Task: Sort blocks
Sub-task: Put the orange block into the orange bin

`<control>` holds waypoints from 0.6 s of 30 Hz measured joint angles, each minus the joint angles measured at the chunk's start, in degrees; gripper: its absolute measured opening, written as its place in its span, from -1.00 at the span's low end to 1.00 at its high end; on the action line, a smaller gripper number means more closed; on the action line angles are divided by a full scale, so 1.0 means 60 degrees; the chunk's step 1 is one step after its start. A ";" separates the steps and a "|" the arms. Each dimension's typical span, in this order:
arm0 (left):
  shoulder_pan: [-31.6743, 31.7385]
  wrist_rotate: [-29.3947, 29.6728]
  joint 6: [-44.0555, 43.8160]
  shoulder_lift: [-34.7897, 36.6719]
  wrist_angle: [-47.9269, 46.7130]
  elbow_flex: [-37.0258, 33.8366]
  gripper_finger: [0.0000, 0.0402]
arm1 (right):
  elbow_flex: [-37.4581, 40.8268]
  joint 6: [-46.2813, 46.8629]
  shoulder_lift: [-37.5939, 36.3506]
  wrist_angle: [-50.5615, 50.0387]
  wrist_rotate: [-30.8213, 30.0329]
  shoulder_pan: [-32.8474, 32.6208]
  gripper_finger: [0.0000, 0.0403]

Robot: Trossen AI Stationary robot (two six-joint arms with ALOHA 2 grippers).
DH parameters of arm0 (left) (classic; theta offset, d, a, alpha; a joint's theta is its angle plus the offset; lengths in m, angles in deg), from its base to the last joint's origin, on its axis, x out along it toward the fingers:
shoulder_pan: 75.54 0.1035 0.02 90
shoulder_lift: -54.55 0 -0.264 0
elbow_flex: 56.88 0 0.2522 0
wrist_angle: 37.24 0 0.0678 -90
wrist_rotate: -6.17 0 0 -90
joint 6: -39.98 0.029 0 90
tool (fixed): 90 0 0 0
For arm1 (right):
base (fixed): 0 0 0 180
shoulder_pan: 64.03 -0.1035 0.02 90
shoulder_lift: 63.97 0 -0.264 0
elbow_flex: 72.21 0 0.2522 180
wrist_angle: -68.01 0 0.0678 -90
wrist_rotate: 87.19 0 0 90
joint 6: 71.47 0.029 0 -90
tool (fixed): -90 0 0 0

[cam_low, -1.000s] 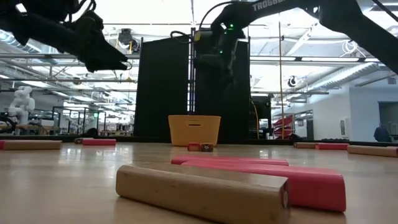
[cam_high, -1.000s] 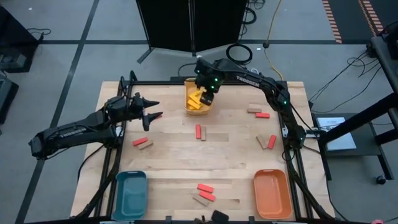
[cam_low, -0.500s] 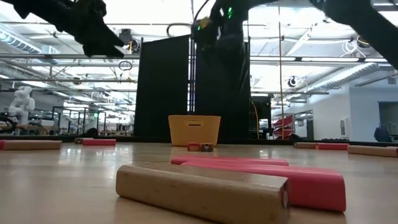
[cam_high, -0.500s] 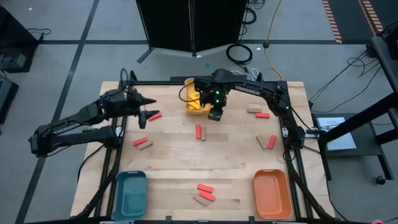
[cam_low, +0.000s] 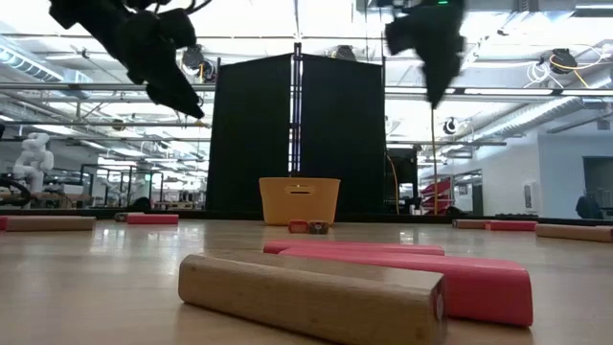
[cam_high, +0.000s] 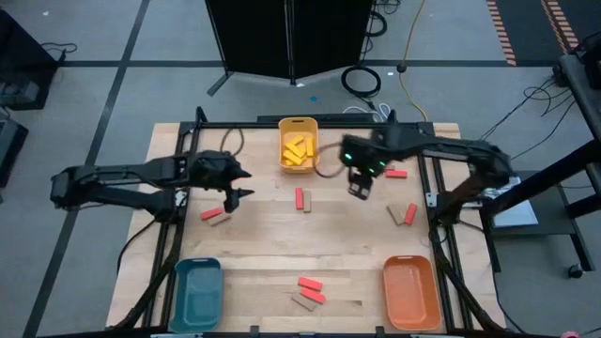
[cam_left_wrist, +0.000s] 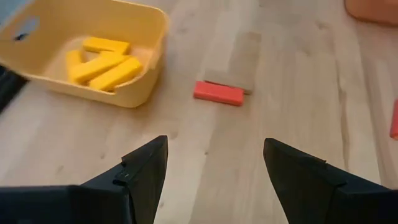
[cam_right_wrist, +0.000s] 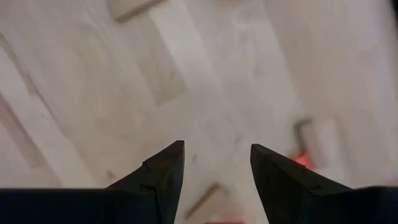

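Currently both arms hang clear of the wooden tabletop (cam_high: 357, 253), between picks. The right gripper (cam_high: 359, 188) hovers at about two o'clock from table centre, fingers spread and empty; the left gripper (cam_high: 235, 191) hovers at ten o'clock, likewise spread and empty, well above bare wood beside a red and tan pair (cam_high: 215, 215). Yellow blocks (cam_high: 299, 150) lie in the yellow bin (cam_high: 282, 125) at twelve. Red and tan blocks lie scattered elsewhere; the teal tray (cam_high: 197, 290) and orange tray (cam_high: 411, 293) hold nothing. Next, each gripper likely needs to descend squarely over one bar. Beyond the table stands a dark partition (cam_low: 297, 134) in a workshop hall.

Yellow blocks (cam_high: 299, 150) heaped together — red blocks (cam_high: 310, 287) and tan blocks (cam_high: 302, 302) scattered flat.
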State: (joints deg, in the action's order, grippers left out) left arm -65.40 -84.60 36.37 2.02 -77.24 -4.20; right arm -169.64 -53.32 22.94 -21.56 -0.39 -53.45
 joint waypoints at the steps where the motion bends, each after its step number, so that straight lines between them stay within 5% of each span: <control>1: -0.0108 -0.0003 0.0117 -0.0183 0.0183 0.0000 0.30 | 0.0556 0.0413 -0.0425 0.0125 0.0007 -0.0118 -0.14; 9: -0.1089 -0.1316 0.1416 -0.1292 0.2372 0.0000 0.30 | 0.3974 0.2181 -0.2638 0.1962 0.0011 -0.0538 -0.14; 18: -0.1843 -0.1024 0.1736 -0.2313 0.3203 0.0277 0.30 | 0.5419 0.1576 -0.2666 0.3791 -0.0517 -0.0385 -0.14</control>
State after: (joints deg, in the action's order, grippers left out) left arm -76.46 -90.74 46.78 -11.86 -58.02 -2.54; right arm -137.13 -43.87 6.94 1.19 -3.49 -55.76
